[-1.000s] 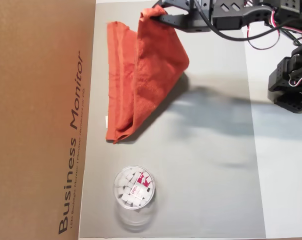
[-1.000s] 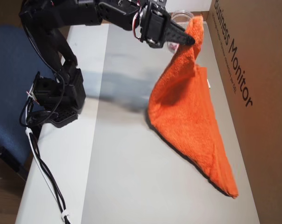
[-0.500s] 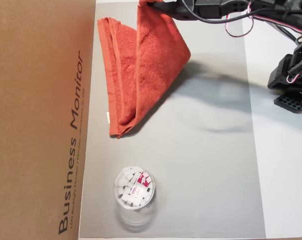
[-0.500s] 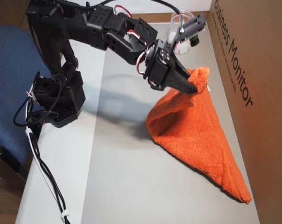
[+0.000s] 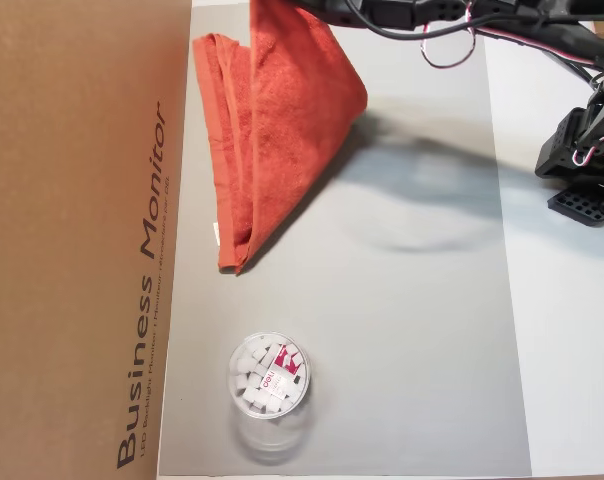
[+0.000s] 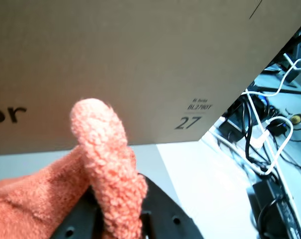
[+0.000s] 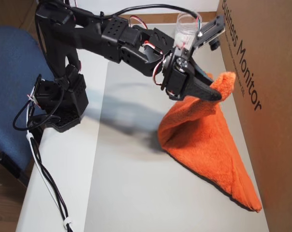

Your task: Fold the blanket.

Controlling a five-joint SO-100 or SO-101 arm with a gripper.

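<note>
Since a second ago pincer [image 7: 218, 95] carries blanket [image 7: 204, 145] corner lower toward cardboard box [image 5: 82, 240], clamped shut on it. Box reads "Business Monitor", "27". Orange terry, half-folded along surface's box-side edge.

One overhead view looked straight down on the grey mat [image 5: 412, 330], the cardboard box [image 5: 82, 240] along its left edge. Another overhead view looked obliquely from the opposite end, sharing both. The wrist view faced the box [image 6: 140, 64] closely.

Blue chair [image 7: 10, 92] by white table [image 7: 68, 159].
</note>
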